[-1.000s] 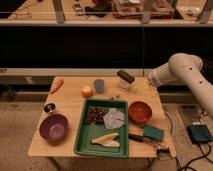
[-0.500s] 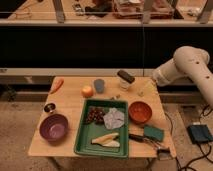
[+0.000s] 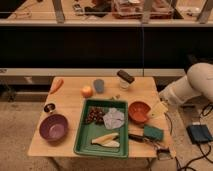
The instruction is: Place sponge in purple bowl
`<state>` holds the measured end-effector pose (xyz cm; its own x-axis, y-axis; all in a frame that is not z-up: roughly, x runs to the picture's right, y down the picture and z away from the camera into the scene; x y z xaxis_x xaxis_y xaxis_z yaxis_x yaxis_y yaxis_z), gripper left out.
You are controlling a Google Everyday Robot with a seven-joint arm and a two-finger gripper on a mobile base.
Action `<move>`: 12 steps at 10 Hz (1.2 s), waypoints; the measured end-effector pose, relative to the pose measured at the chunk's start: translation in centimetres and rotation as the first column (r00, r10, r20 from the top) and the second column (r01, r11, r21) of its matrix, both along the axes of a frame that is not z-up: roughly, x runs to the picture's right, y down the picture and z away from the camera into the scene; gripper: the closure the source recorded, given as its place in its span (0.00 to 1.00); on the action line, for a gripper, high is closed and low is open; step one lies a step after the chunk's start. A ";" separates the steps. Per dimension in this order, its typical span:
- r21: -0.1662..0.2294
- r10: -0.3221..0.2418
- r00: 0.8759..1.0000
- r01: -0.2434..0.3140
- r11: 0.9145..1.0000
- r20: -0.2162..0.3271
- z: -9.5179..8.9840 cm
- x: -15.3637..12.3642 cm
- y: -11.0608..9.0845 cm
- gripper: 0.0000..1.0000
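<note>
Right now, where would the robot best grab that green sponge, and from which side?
Likely from above, pinching the sponge across its narrower sides: it lies flat on the table near an edge, with its top face bare. The gripper hovers just behind it, beside the orange bowl.

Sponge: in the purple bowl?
No, the sponge lies on the table by the tray's right edge, far from the purple bowl; the gripper hovers close by it.
</note>
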<state>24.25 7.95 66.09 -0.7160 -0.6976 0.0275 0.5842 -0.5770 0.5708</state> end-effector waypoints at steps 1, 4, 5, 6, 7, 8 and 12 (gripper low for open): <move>-0.001 0.001 1.000 -0.001 1.000 0.000 0.0 0.0 0.0 0.20; 0.000 -0.002 1.000 0.002 1.000 0.002 0.1 -0.3 0.0 0.20; -0.001 -0.007 1.000 0.007 1.000 0.003 0.4 -0.4 0.3 0.20; 0.002 -0.020 1.000 0.020 1.000 0.003 1.0 -0.6 1.1 0.20; 0.008 -0.031 1.000 0.031 0.999 0.001 1.8 -0.6 2.2 0.20; 0.025 -0.045 0.999 0.045 0.999 0.005 2.9 -0.5 3.7 0.20; 0.051 -0.079 0.997 0.079 0.996 -0.008 6.5 0.9 8.3 0.20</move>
